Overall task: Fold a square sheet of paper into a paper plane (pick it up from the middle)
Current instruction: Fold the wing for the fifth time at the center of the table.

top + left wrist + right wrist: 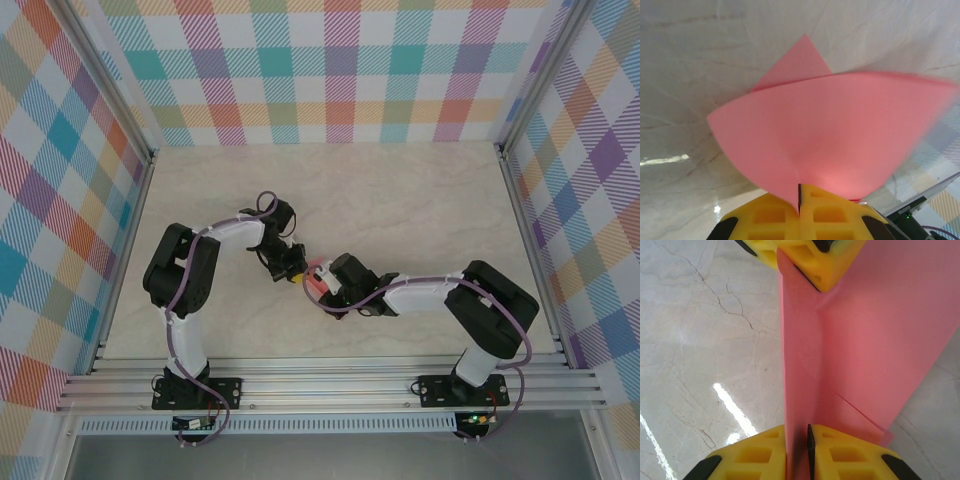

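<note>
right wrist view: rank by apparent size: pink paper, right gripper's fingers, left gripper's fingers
1. pink paper, clearly largest.
2. right gripper's fingers, along the bottom edge.
3. left gripper's fingers, at the top edge.
Both pairs are cropped by the frame, and the right ones sit nearer the camera, so 2 versus 3 is unsure.

Salmon-pink paper sheet, folded along creases, bowed, lifted, standing on edge.

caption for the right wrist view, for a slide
Folded pink paper runs from the left gripper, pinching its top, down into the right gripper.
</note>
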`<action>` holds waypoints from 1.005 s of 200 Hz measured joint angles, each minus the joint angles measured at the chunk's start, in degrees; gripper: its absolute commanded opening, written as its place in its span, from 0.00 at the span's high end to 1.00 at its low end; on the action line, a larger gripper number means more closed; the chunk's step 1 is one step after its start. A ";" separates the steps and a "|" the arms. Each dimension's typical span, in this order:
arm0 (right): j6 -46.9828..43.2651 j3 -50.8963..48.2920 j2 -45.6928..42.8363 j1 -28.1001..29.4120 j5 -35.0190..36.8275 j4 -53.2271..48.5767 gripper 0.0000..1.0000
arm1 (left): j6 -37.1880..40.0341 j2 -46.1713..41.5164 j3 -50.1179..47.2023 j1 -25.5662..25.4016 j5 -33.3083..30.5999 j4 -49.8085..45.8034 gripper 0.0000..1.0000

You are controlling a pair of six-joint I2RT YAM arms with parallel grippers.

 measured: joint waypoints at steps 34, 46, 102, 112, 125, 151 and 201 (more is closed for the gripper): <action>0.35 0.28 0.39 0.00 -0.46 -0.02 0.81 | 0.22 0.11 0.09 0.00 0.85 -0.66 1.00; 0.48 0.33 0.39 0.00 -0.61 -0.02 0.80 | 0.20 0.11 0.09 0.00 1.03 -0.68 1.00; 0.96 0.33 -1.49 0.00 0.24 -0.70 0.83 | -0.66 0.09 0.17 0.00 3.26 0.55 0.71; 1.22 0.33 -1.64 0.00 1.03 -0.70 0.85 | -0.52 0.07 0.20 0.00 3.63 1.09 0.70; 1.62 0.33 -1.66 -0.11 1.68 -0.74 0.87 | -0.50 -0.07 0.20 0.00 3.76 1.42 0.69; 2.10 0.33 -1.66 -0.33 2.27 -0.74 0.86 | -0.42 -0.24 0.55 0.00 3.67 1.25 0.72; 2.08 0.13 -1.66 -0.33 1.95 -0.52 0.93 | 1.44 -0.09 2.56 0.00 3.56 -0.24 0.89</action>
